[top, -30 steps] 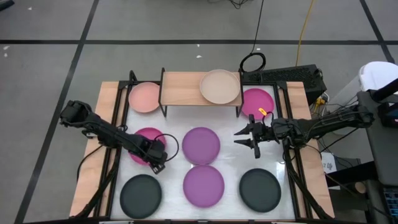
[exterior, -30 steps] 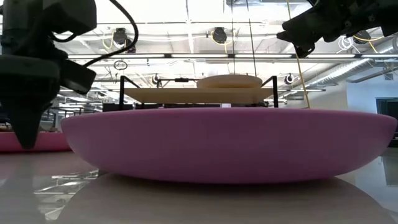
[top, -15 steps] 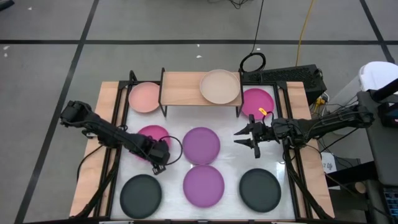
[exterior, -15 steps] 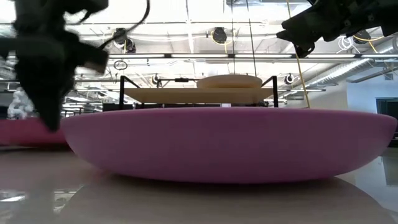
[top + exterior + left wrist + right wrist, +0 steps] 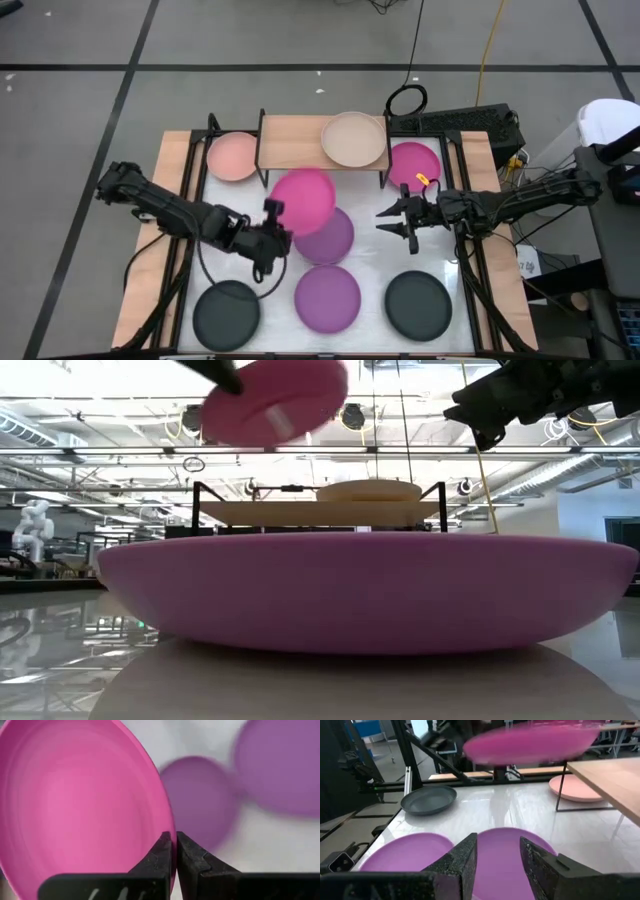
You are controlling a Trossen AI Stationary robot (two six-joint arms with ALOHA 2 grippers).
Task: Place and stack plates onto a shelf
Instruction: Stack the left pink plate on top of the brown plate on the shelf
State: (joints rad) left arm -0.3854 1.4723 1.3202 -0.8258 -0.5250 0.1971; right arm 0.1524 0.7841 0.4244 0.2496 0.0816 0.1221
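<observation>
My left gripper (image 5: 272, 215) is shut on a magenta plate (image 5: 303, 200) and holds it in the air over the table's middle, in front of the shelf (image 5: 300, 143). A beige plate (image 5: 354, 139) sits on the shelf's right half. On the table lie a salmon plate (image 5: 232, 156), a second magenta plate (image 5: 412, 165), two purple plates (image 5: 328, 297) and two black plates (image 5: 418, 304). My right gripper (image 5: 392, 222) hovers open right of the middle, holding nothing. My left gripper pinches the magenta plate's rim (image 5: 170, 827) between its two fingers, one on the plate's hollow side and one on its outer side. The fingers reach it from the table's left. The plate is lifted clear and tilted (image 5: 275, 398).
The far purple plate (image 5: 335, 240) lies partly under the lifted plate. The shelf's left half (image 5: 290, 140) is bare wood. Black frame posts (image 5: 212, 125) stand at the shelf's corners. Cables and a dark box (image 5: 470, 122) lie beyond the table's far right corner.
My left gripper has taken hold of the magenta plate that lay left of the middle. It has lifted the plate clear of the table and carried it up and toward the right and far side, nearer the shelf. The plate now hangs tilted.
</observation>
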